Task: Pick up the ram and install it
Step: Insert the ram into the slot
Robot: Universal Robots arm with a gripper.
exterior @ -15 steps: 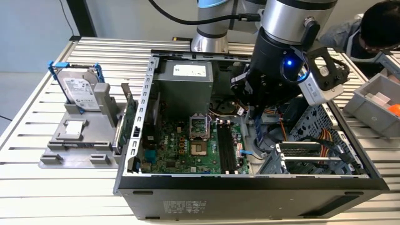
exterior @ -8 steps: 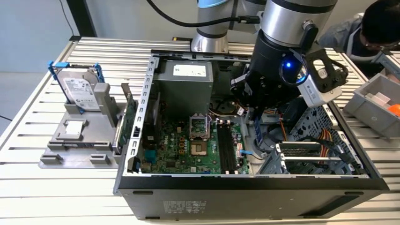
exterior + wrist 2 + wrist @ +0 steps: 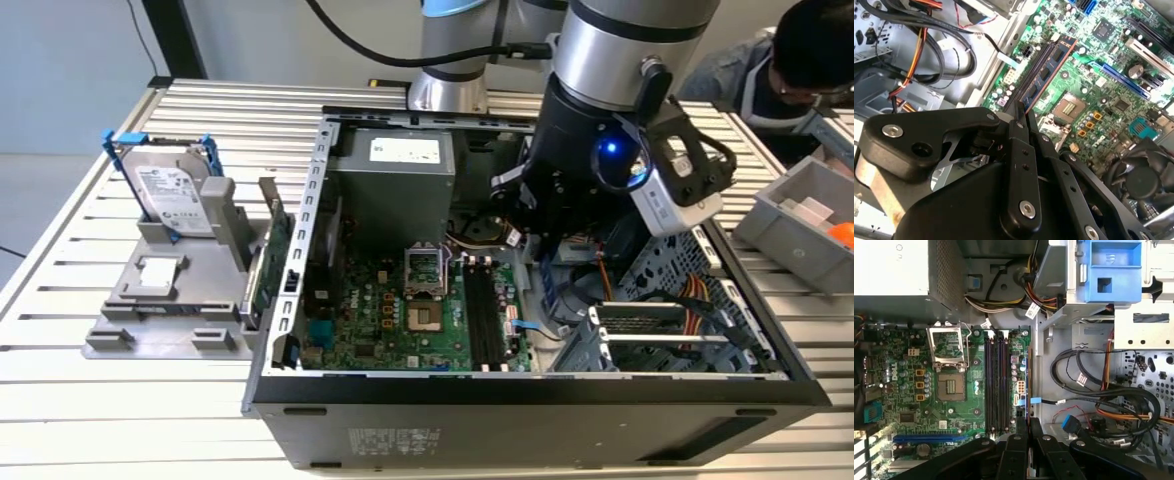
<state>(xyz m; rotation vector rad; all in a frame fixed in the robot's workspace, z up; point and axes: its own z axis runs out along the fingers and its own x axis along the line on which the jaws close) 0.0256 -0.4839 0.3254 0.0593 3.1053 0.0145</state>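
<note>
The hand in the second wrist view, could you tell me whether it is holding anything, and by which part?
Yes. The hand is shut on the ram, pinching one end of the stick; the rest extends out over the motherboard.

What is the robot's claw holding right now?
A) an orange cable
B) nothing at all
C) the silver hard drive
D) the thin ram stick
D: in the second wrist view the claw is shut on the ram, a thin stick with dark chips, held over the green motherboard inside the open computer case.
</note>
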